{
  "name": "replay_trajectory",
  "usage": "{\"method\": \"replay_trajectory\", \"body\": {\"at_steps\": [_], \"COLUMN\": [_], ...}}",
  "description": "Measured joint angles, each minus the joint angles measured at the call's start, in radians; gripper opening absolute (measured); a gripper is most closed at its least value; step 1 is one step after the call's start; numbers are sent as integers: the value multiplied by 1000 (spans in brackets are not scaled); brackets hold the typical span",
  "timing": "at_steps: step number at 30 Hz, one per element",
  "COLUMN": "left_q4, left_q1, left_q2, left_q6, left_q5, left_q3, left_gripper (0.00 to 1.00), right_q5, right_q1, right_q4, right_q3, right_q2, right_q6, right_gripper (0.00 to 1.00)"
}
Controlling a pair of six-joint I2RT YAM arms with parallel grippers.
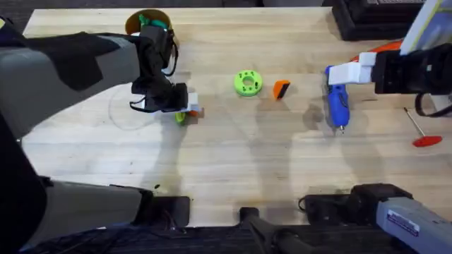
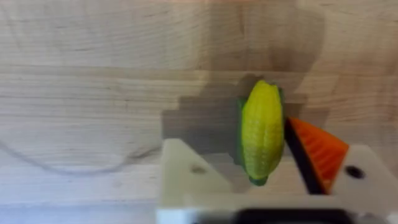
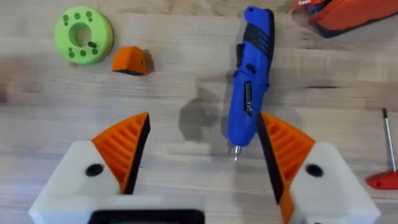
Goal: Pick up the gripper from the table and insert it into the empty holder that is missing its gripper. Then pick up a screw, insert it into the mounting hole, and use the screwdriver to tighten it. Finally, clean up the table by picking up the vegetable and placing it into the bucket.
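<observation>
On the broad light wooden table [image 1: 233, 155] the left arm reaches in from the left, and its gripper [image 1: 185, 111] hangs low over the small yellow-green toy vegetable [image 1: 181, 117], a ribbed corn cob with green husk. In the left wrist view the vegetable [image 2: 262, 132] lies on the wood between the fingers, close against the orange ribbed pad of one finger [image 2: 320, 152]; the other finger is a bare white angular plastic holder [image 2: 186, 171] with no pad, standing apart from the cob, so the left gripper is spread and pinches nothing. Behind the left arm, at the far edge, stands the round tan bucket [image 1: 147, 20], with something green inside it. Near the middle of the table lies a bright green round disc with holes [image 1: 248, 82], and just to its right the small orange wedge-shaped gripper with a black end [image 1: 281, 89], loose on the wood. Farther right the right gripper [image 3: 202, 152] hovers spread wide above the chunky blue screwdriver [image 3: 250, 78], whose metal tip lies between the two orange pads without touching them. A thin metal rod with a red handle [image 1: 421, 132] lies at the right edge, and an orange-and-black hand tool [image 3: 354, 15] lies at the far right.
</observation>
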Motion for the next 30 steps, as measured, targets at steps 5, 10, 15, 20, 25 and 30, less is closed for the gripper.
{"method": "replay_trajectory", "body": {"at_steps": [5, 10, 15, 20, 25, 30], "left_q4": [14, 16, 15, -44, -125, -196], "left_q1": [-2, -5, -5, -4, -4, -4], "left_q2": [0, -1, -1, -10, -99, -246], "left_q6": [-1, -1, -1, -1, -1, -1], "left_q5": [29, 36, 36, 27, 18, 11], "left_q3": [3, 3, 5, 21, 85, 178], "left_gripper": [119, 4, 4, 4, 4, 4], "right_q5": [0, 0, 0, 0, 0, 0], "right_q1": [0, 0, 0, 0, 0, 0], "right_q4": [0, 0, 0, 1, 0, 0], "right_q3": [0, 0, 0, 0, 0, 0], "right_q2": [0, 0, 0, 0, 0, 0], "right_q6": [0, 0, 0, 0, 0, 0], "right_gripper": [992, 992, 992, 992, 992, 990]}}
